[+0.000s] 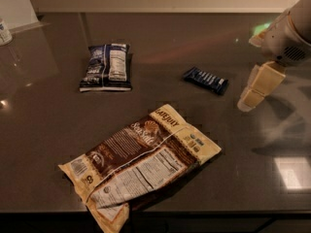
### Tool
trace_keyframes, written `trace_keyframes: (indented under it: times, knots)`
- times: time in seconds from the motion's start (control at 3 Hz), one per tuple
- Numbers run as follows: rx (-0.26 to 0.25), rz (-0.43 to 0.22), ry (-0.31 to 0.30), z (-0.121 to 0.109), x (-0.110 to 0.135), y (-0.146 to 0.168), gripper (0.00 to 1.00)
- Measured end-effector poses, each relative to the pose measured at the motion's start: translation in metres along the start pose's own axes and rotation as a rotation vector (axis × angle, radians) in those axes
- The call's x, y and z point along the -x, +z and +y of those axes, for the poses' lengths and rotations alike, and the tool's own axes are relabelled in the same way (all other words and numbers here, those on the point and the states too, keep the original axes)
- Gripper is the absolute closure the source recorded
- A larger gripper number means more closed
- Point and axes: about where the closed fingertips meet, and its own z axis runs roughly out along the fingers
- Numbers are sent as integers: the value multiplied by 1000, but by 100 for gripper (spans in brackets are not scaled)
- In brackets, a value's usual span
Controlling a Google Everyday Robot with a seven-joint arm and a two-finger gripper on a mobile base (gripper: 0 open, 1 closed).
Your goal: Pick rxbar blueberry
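The rxbar blueberry (205, 80) is a small, flat dark-blue bar with short white text lines. It lies on the dark table (43, 125), right of centre and towards the back. My gripper (254, 90) hangs from the cream arm at the right edge. It is above the table, to the right of the bar and a little nearer, apart from it and holding nothing.
A wider dark-blue snack bag with a white label (107, 67) lies at the back left. A large brown and cream bag (141, 164) lies near the front edge. A white object (4, 31) stands at the far left edge.
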Motion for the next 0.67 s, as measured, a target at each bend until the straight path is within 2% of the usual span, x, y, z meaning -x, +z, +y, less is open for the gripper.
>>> trace_keyframes:
  times: [0.33,0.67]
  knots:
    - [3,-59,41,-25,4,27,0]
    - [28,-93,85,-45,9,58,0]
